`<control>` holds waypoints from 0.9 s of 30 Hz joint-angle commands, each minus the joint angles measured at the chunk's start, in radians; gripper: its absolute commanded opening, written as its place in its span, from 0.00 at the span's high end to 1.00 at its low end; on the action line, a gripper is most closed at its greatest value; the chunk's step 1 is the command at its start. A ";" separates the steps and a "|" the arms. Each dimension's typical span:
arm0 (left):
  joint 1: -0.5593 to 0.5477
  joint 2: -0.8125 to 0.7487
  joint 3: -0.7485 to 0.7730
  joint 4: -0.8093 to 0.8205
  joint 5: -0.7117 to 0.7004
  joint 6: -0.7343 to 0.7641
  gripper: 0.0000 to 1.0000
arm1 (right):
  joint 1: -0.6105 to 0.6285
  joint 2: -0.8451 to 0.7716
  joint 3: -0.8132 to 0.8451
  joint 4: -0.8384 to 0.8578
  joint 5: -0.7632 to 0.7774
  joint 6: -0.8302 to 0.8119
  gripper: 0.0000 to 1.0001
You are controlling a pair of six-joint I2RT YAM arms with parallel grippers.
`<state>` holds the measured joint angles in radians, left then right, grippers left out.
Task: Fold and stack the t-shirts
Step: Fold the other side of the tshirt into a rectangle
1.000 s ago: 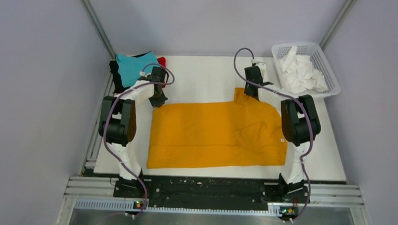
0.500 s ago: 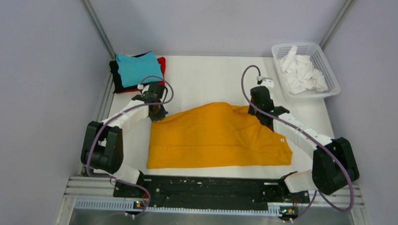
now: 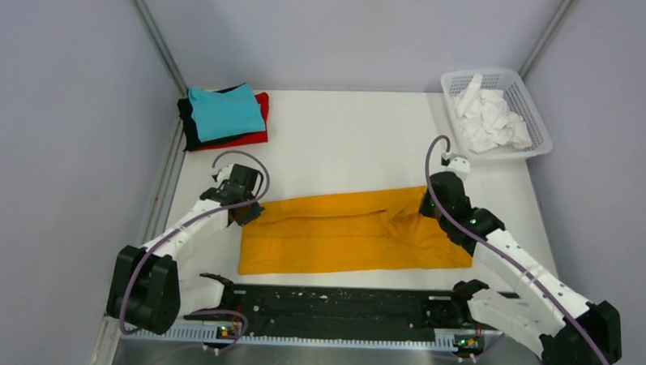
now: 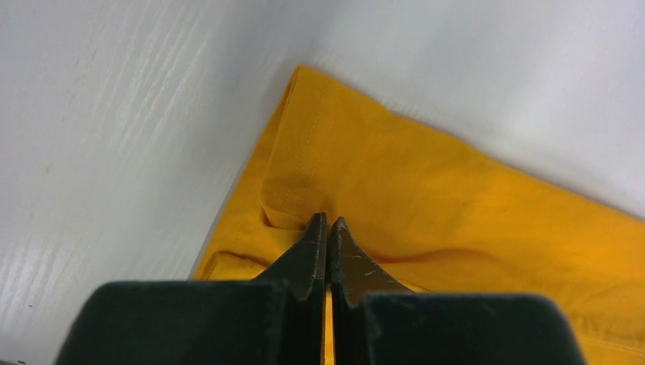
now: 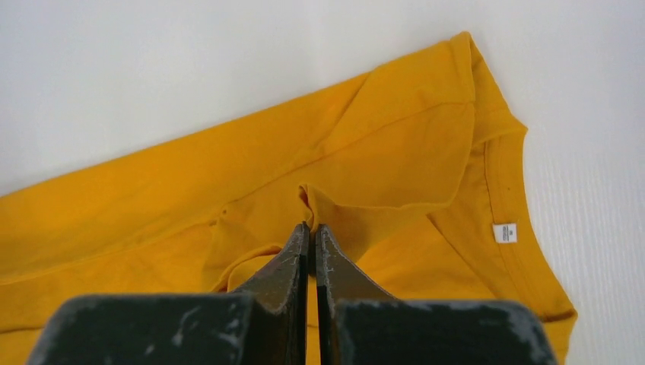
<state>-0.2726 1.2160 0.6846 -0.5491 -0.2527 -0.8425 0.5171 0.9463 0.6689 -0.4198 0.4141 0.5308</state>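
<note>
White tabletop (image 3: 345,143) fills the workspace. The mustard-orange t-shirt (image 3: 342,236) lies across its near-centre as a long band between the two arms, far strip folded over toward the middle, collar end on the right. At the far left corner is a folded stack, well apart from it: teal t-shirt (image 3: 223,112) on top, black t-shirt (image 3: 188,121) and red t-shirt (image 3: 261,107) showing under it. A white basket (image 3: 540,137) at the far right holds crumpled white cloths (image 3: 488,119), not part of the job. The left gripper (image 3: 250,215) is at the shirt's left end, jaws pressed together with a pucker of orange fabric pinched at the tips. The right gripper (image 3: 428,204) is clamped the same way on a raised fold near the sleeve and collar. A small white label (image 5: 504,233) shows inside the neckline in the right wrist view. Step in hand looks like the lengthwise fold, both ends of the top layer held. The next move probably calls for setting that layer down about where it is, with its edge across the shirt's middle, both arms level so there is no skew. Then let go, fold crosswise and move it to the stack. Bunching near the sleeve may need smoothing.
</note>
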 commanded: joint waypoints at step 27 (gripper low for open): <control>-0.029 -0.179 0.055 -0.066 0.013 -0.021 0.03 | 0.026 -0.566 -0.113 -0.231 -0.105 0.195 0.01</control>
<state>-0.2886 1.0481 0.7036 -0.6739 -0.2928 -0.8871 0.5293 0.4305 0.5480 -0.7166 0.2691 0.7219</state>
